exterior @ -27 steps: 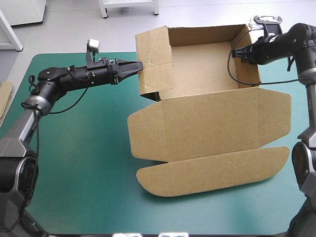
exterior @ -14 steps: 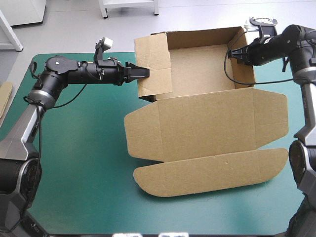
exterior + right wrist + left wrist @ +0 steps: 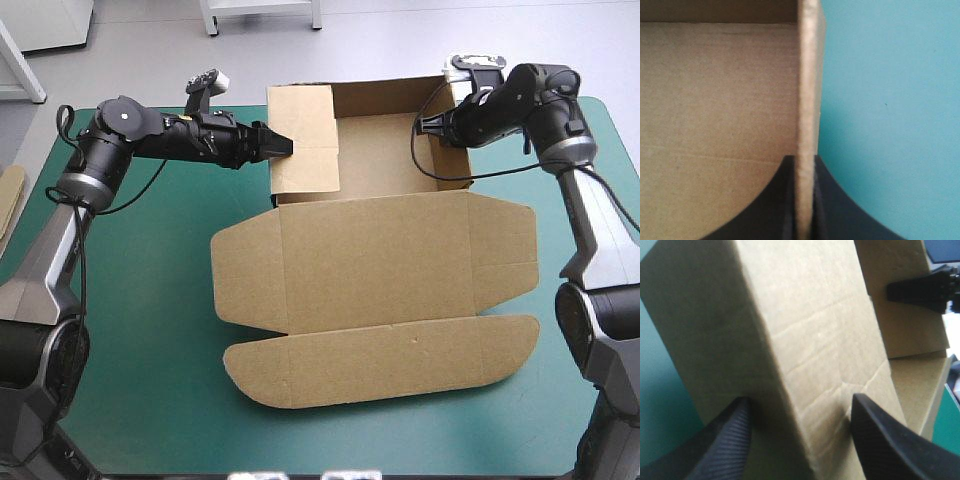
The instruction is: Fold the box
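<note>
1. Across the teal-green table (image 3: pixel 140 330) I see the brown box (image 3: pixel 380 270) filling the middle and the far half: an open tray at the far edge, with its lid lying flat toward the near edge
2. On the lid, short flaps spread to either side, and a long flap with rounded ends lies nearest me
3. The tray's back wall and both side walls stand upright, and the left wall is a broad panel that rises above the others
4. My left gripper (image 3: pixel 285 148) reaches in from the left and straddles that left wall, one black finger on the outer face and one on the inner; in its wrist view, thick folded board fills the gap between them
5. My right gripper (image 3: pixel 425 125) is clamped on the tray's right wall near the far corner; in its wrist view, the wall's edge runs straight up between the nearly closed fingers, tray floor on one side, table on the other
6. Smallest, a sliver of spare board (image 3: pixel 10 195) shows at the table's left edge
</note>
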